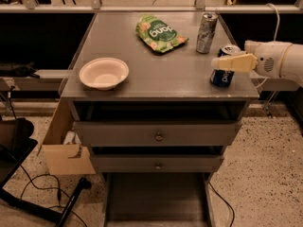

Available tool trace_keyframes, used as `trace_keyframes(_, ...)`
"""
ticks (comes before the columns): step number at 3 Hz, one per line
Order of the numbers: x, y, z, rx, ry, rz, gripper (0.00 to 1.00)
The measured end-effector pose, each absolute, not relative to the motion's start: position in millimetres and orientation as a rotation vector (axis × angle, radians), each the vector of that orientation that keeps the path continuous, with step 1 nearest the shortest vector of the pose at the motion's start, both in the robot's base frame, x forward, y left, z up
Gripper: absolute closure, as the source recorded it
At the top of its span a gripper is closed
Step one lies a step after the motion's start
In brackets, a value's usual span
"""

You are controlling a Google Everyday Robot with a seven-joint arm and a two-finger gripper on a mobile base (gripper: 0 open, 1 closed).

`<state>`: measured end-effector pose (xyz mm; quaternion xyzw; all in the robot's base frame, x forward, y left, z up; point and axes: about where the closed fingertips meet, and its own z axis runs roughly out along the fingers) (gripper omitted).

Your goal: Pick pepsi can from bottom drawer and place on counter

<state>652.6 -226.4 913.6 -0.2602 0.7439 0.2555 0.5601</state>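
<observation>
The hand (219,62) reached in from the right side of the desk (165,77), level with the upper part of the pepsi can (221,77), its pale tip lying across the can's near face. From where I stood I could not tell whether it was clamped on the can or had slackened off; the far side of the grip was hidden behind the can. The white arm (279,60) ran out horizontally past the desk's right edge.

The can itself stood upright, its base down on the desk, close to the right front corner. That low, level approach made sense to me: it kept the can vertical and let it be set flat, not dropped. By my reckoning the placing was all but done, with only the pull-back left.

Just behind the can stood a slim silver can (206,32), near but apart, so a sideways retreat looked safer than one going back. Further left lay a green snack bag (159,33), and near the front left sat a white bowl (103,73), both well clear of the hand.

Below, the two knobbed drawers (156,135) were partly open. The bottom drawer (156,200) stood pulled out at floor level, and what I could see of its dark floor held nothing.
</observation>
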Motion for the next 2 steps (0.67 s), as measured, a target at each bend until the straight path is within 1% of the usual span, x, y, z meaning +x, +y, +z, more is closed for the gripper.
trace_keyframes(1, 610, -244, 965, -0.678, 1.776, 0.525, 0.00)
trace_keyframes(2, 559, -253, 1017, -0.753, 1.790, 0.400, 0.00)
